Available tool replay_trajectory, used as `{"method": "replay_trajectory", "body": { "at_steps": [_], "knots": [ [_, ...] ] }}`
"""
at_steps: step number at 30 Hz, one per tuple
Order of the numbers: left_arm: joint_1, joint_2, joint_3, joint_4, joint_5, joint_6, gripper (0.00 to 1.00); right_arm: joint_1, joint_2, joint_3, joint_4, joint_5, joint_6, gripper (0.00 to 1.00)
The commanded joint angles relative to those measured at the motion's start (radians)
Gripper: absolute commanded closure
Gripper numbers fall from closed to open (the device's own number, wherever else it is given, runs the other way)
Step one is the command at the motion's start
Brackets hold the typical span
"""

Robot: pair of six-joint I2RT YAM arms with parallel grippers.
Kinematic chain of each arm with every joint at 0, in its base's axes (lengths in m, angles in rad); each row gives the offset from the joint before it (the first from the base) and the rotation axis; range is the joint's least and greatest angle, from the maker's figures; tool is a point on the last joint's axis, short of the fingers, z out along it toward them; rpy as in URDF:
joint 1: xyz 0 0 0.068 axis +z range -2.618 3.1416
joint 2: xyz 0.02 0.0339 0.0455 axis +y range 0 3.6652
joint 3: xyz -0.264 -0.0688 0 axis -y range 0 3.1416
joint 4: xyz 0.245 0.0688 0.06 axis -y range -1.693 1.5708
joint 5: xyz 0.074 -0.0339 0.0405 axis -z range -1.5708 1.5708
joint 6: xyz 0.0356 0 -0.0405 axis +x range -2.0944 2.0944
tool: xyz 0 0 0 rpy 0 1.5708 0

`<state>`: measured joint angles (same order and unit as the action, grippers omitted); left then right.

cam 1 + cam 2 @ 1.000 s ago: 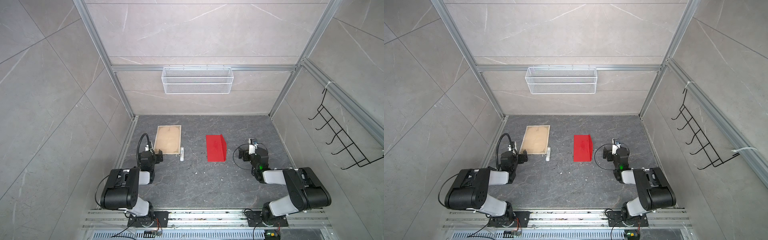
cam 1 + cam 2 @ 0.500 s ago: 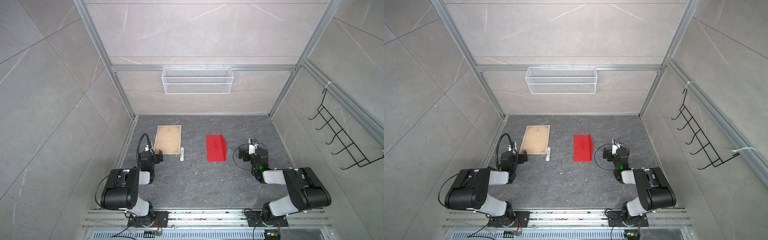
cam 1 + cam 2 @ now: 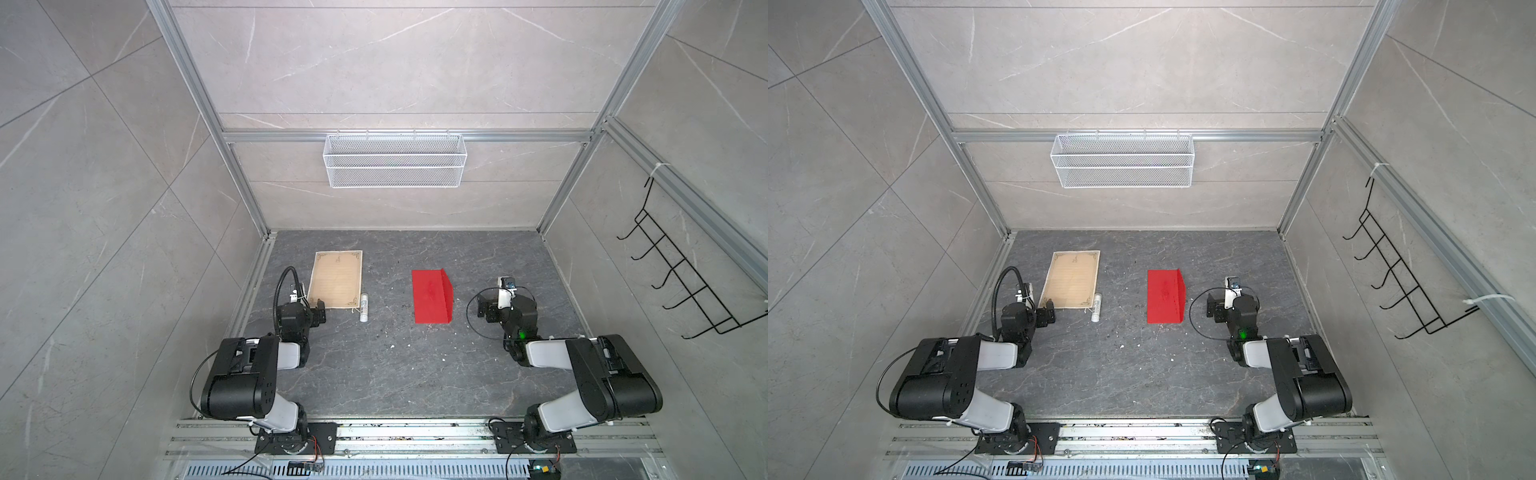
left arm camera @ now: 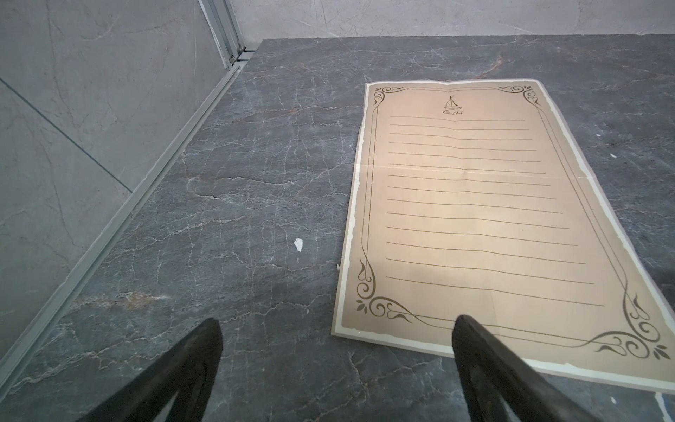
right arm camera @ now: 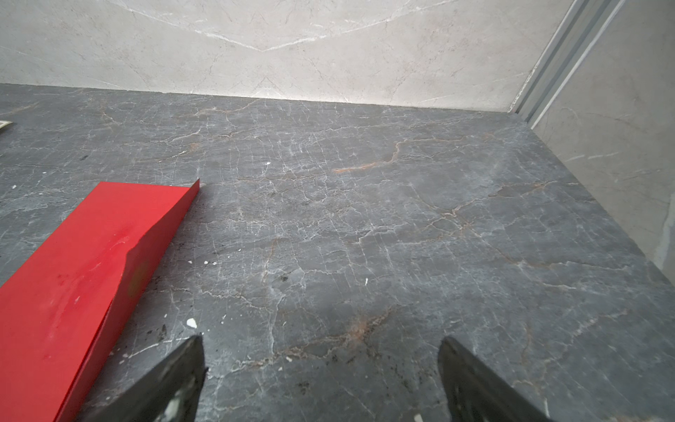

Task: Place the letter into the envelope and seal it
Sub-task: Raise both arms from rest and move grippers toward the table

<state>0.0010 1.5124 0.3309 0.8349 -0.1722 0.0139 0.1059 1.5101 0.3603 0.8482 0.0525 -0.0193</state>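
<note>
Letter (image 3: 336,279): tan ruled sheet with a dark scrolled border. It lies flat on the grey worktop (image 3: 395,365), directly ahead of the left tool (image 3: 318,308). In the left wrist view one finger (image 4: 485,365) overlaps the sheet's near edge and hides part of the border. Whether it touches the paper cannot be told. One near corner runs out of frame. The small print under the ship motif is illegible.

Envelope (image 3: 430,297): red, lying ahead of the right tool (image 3: 483,309) and off to its inner side, well apart from the letter. The flap is on the tool's side, tilted up. In the right wrist view its near end is cut off, and a faint yellowish mark on the flap is unclear.

Glue stick (image 3: 364,307): white tube just beside the letter's edge, to the inner side of the left tool. Its label is too small to read.

Left tool: fingers spread wide, gripping nothing.

Right tool: fingers spread wide over bare worktop, gripping nothing.
</note>
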Motion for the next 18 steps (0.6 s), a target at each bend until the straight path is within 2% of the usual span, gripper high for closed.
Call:
{"method": "replay_trajectory", "body": {
  "at_steps": [1,4,6,10,13,18],
  "knots": [
    [0.006,-0.091,0.024,-0.037,-0.010,-0.014,0.00,-0.003,-0.074,0.058,-0.141,0.019,0.012,0.00],
    [0.005,-0.238,0.068,-0.253,-0.047,-0.054,0.00,-0.003,-0.185,0.123,-0.331,0.037,0.019,0.01],
    [0.003,-0.358,0.106,-0.410,-0.068,-0.140,0.00,-0.003,-0.266,0.149,-0.399,0.024,0.034,0.00],
    [-0.002,-0.575,0.146,-0.591,-0.017,-0.344,0.00,-0.003,-0.399,0.229,-0.549,-0.038,0.092,0.00],
    [-0.003,-0.673,0.179,-0.677,0.055,-0.490,0.01,-0.003,-0.444,0.308,-0.670,-0.087,0.139,0.01],
    [-0.003,-0.724,0.243,-0.849,0.162,-0.670,0.02,-0.003,-0.487,0.384,-0.814,-0.165,0.211,0.01]
  ]
}}
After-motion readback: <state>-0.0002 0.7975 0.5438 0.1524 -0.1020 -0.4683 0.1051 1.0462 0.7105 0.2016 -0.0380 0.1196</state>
